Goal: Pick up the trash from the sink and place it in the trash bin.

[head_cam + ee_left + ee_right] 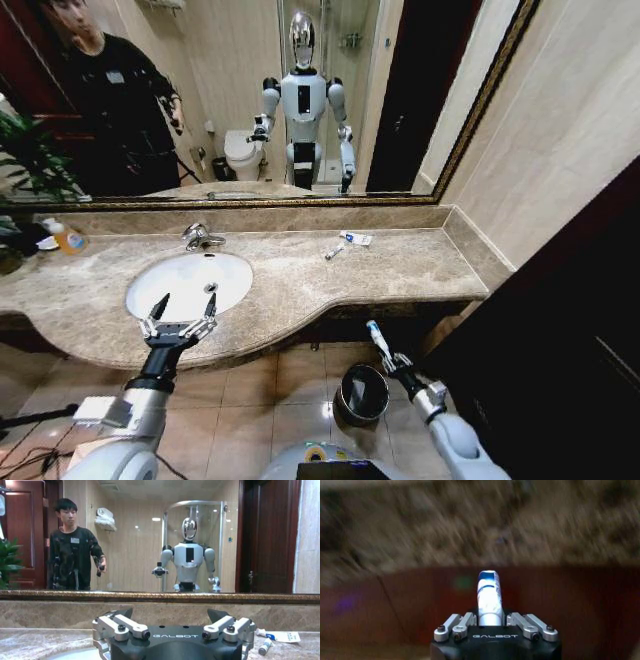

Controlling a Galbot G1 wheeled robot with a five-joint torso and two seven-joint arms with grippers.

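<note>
Now | right gripper [383, 352] lowered beside trash bin [361, 394] | apparently clamping white-blue tube [489, 600]

**Open way to the bin, counter edge behind it**

The trash bin [361, 393] stands on the floor tiles with its mouth uncovered, so the way in from above is free. The right gripper [385, 352], closed around a small white-blue tube [376, 337], is just beside its rim, in front of the overhanging edge of the countertop [400, 275], which leaves the room upward free. To the right a dark wall panel [560, 330] stands near.

The sink [190, 282] is open from above; the faucet [198, 237] blocks only its back side. The left gripper [180, 317], fingers spread, hangs at the front rim.
</note>
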